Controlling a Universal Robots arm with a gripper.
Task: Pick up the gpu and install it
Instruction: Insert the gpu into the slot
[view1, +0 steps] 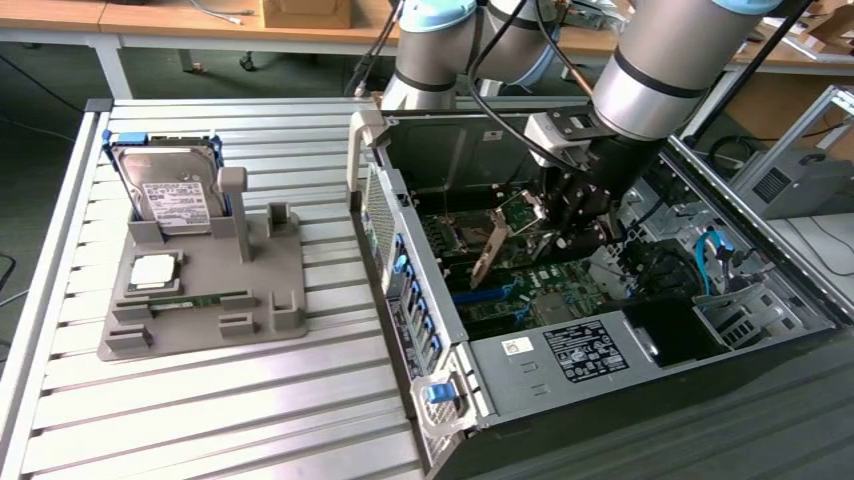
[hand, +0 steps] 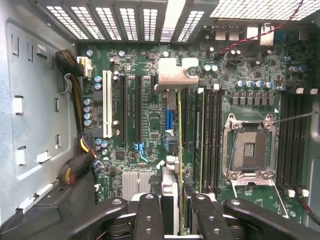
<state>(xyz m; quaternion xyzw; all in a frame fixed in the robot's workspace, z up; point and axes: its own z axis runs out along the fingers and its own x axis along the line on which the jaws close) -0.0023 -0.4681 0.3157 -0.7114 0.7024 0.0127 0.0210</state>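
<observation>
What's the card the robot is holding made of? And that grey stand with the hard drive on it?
The gpu looks like thin, stiff circuit board, probably fibreglass laminate with a dull finish. Its end bracket looks like bare metal: silvery and shiny. The grey stand is probably plastic: even matte grey all over, with blocky moulded shapes.

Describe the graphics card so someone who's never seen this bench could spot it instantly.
Look inside the open grey computer case on the exterior view's right, where the black gripper reaches over the green motherboard. Clamped in it is the thin flat circuit card, standing on edge. Unlike the white-labelled silver hard drive outside, it is a bare board with a silver end bracket.
</observation>
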